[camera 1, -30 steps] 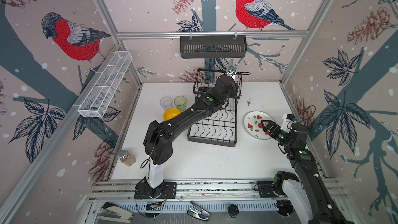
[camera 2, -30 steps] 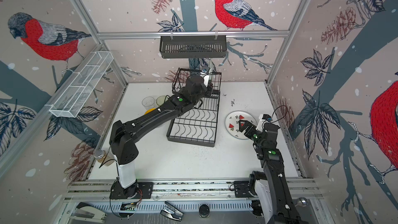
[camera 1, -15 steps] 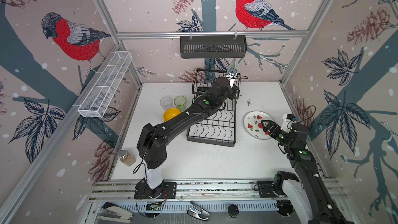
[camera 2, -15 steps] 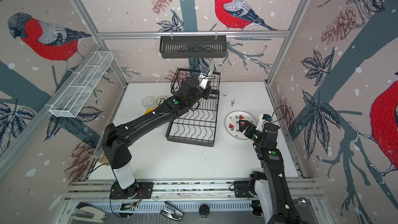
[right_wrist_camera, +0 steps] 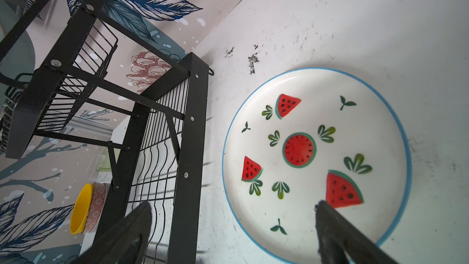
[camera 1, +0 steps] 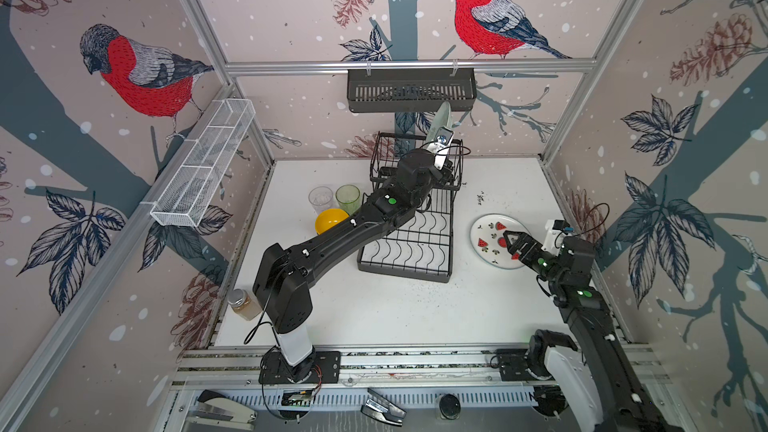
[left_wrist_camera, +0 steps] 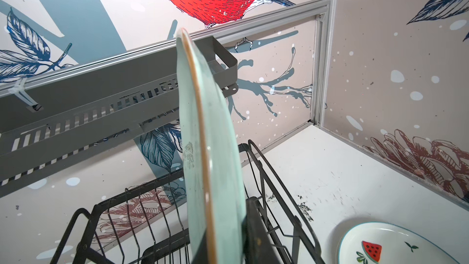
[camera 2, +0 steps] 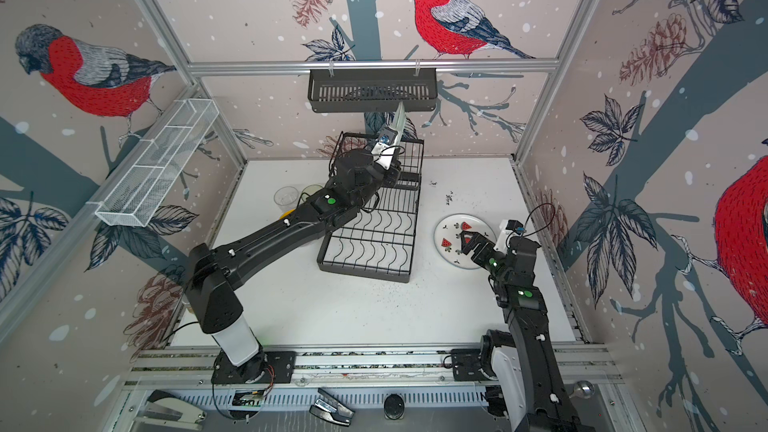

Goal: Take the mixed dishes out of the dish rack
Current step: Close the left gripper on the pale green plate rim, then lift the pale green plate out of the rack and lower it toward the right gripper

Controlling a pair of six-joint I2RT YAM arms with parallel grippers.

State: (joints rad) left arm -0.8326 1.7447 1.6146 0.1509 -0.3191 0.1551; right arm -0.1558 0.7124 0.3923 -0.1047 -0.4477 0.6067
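Lifting higher, my left gripper (camera 1: 439, 139) pinches the mint plate (left_wrist_camera: 203, 123) by its rim, now nearly clear of the dish rack (camera 1: 403, 275); my right gripper (camera 1: 513, 243) hangs spread, idle.

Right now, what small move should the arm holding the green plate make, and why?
Probably swing the mint plate off the dish rack, toward the table. The left pincer grips it on edge above the rack, its top near the hanging basket.

Bowl (camera 1: 330, 220) left of rack (camera 1: 409, 253) (plate (camera 1: 484, 227) lies right).
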